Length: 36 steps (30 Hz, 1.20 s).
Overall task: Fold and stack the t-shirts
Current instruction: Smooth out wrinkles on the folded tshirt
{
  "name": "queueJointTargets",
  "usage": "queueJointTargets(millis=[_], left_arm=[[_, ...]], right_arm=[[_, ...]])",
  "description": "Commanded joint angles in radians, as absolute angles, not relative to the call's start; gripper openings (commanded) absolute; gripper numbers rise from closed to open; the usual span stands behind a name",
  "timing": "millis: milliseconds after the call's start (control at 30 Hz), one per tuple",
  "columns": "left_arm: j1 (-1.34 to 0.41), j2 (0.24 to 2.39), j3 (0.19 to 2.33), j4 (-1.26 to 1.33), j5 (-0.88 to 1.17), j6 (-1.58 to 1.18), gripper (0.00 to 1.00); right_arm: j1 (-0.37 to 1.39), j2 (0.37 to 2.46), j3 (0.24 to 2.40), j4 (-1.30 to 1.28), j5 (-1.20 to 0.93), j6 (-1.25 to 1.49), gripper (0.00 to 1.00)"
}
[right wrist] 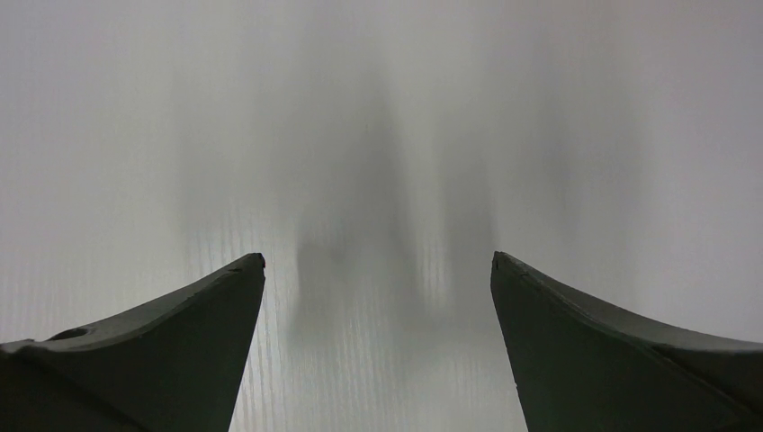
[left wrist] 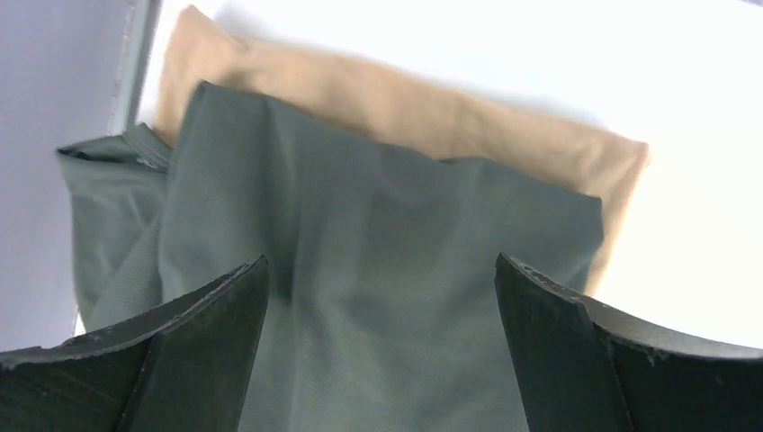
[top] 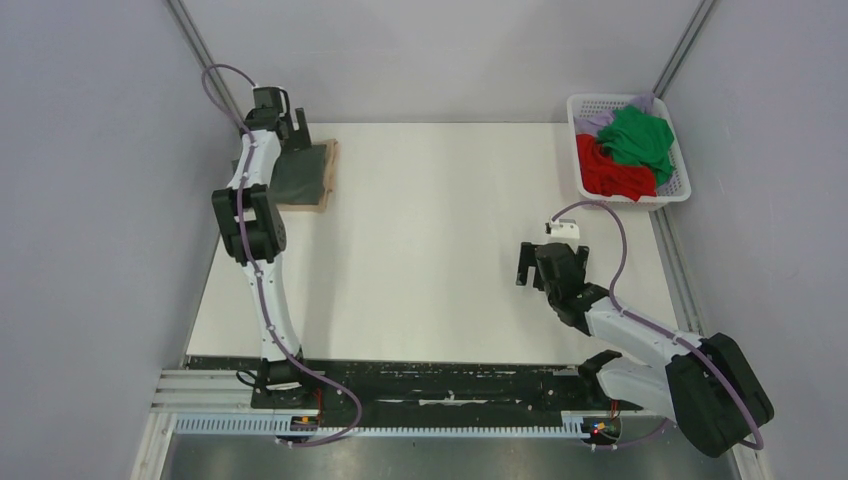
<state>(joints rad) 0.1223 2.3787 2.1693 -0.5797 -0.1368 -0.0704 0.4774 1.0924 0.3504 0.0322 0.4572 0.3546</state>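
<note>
Left pincer (left wrist: 378,270), spread wide, hangs over the folded grey shirt (left wrist: 360,234) stacked on the tan shirt (left wrist: 405,108), upper left. Right pincer (top: 535,262), also spread, sits nearer the basket (top: 579,110): green shirt (top: 640,140) and red shirt (top: 610,175) lie up-right of it.

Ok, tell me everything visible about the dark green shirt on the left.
The dark green shirt is matte knit fabric, folded into a rough rectangle with soft creases; one edge bunches toward the wall. It lies on a folded tan shirt, which peeks out past its edges, at the far-left corner of the table. The left end effector hangs open over it.
</note>
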Motion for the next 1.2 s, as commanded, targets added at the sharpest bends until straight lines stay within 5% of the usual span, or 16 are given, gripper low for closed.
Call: queueJointTargets(millis=[0,900,1167], left_arm=[[0.151,2.413,2.219,-0.500,-0.146,-0.067,1.00],[0.242,2.425,2.260,-0.475,-0.007,-0.151,1.00],[0.175,2.217,2.132,-0.374,-0.263,-0.156,1.00]], right_arm=[[0.475,1.083,0.393,0.042,0.520,0.349,0.98],[0.475,1.045,0.407,-0.030,0.558,0.351,0.98],[0.475,0.987,0.397,-0.040,0.532,0.342,0.98]])
